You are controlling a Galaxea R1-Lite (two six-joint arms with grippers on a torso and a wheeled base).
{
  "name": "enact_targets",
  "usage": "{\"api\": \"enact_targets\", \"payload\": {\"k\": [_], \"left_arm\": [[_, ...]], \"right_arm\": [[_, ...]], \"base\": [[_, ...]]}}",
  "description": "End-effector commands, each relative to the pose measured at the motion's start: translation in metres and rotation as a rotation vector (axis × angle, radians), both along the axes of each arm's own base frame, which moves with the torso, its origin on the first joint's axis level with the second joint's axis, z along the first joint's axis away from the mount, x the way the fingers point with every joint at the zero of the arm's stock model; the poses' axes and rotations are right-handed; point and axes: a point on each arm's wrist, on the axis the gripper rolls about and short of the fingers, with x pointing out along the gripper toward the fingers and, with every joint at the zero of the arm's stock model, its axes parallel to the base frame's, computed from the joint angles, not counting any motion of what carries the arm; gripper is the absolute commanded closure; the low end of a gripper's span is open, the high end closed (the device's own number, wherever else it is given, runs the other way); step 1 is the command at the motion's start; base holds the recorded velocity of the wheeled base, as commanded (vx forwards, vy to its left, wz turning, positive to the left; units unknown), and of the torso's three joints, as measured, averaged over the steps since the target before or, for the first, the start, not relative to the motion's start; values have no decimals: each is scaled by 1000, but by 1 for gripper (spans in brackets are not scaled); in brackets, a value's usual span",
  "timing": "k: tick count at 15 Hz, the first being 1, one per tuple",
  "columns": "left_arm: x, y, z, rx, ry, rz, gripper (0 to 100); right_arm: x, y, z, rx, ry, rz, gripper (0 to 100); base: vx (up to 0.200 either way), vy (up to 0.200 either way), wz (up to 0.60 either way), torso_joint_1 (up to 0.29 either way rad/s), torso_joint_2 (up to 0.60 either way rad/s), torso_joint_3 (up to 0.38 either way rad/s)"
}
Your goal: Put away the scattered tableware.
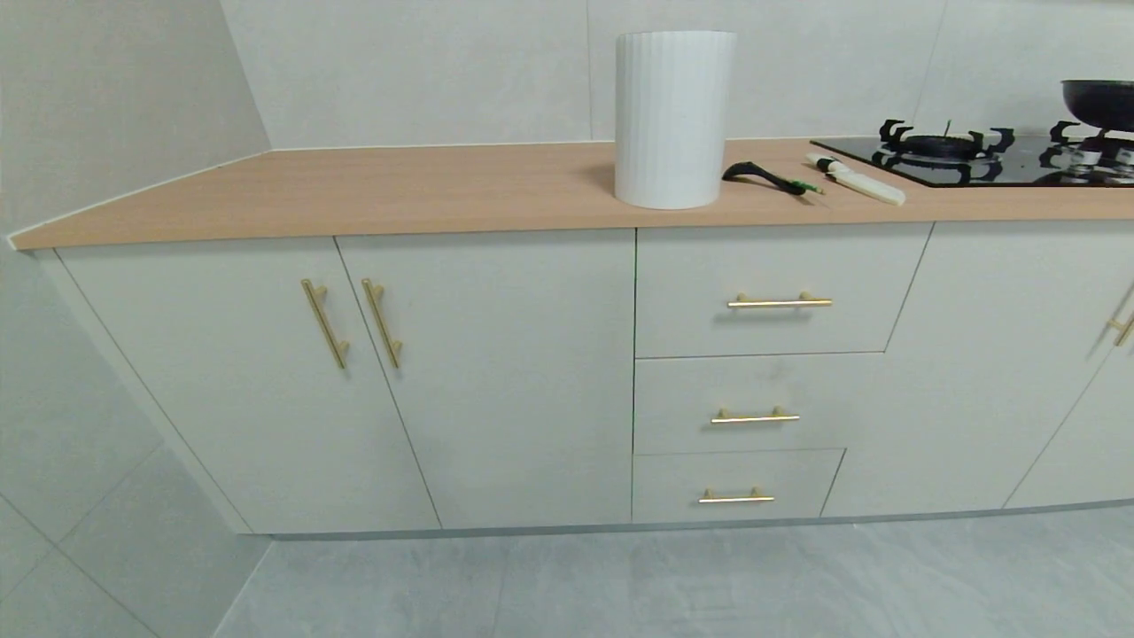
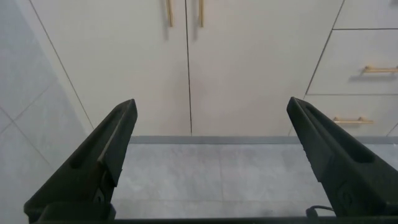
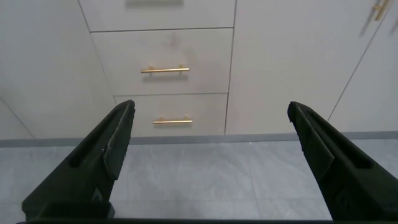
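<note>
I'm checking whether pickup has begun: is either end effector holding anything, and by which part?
Nothing is held. The left end effector and the right end effector are both open and empty, facing the cabinet fronts.
</note>
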Motion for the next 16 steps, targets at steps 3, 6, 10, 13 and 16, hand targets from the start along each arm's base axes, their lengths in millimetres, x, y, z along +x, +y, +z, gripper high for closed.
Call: {"api": "enact_targets", "payload": {"k": [3, 6, 10, 13, 16], "left_arm": [[0, 0, 0, 0, 0, 1, 0], [0, 0, 0, 0, 0, 1, 0], [0, 0, 0, 0, 0, 1, 0], [0, 0, 0, 0, 0, 1, 0], [0, 0, 0, 0, 0, 3, 0]], "right_arm": [[0, 0, 0, 0, 1, 1, 0], [0, 0, 0, -1, 1, 1, 0], [0, 0, 0, -1, 1, 0, 0], [0, 0, 0, -1, 1, 1, 0], [0, 0, 0, 0, 1, 1, 0]], "base": [[0, 0, 0, 0, 0, 0], [200, 0, 0, -4, 1, 4], [200, 0, 0, 2, 4, 4], [0, 0, 0, 0, 0, 0], [0, 0, 200, -2, 1, 1]]}}
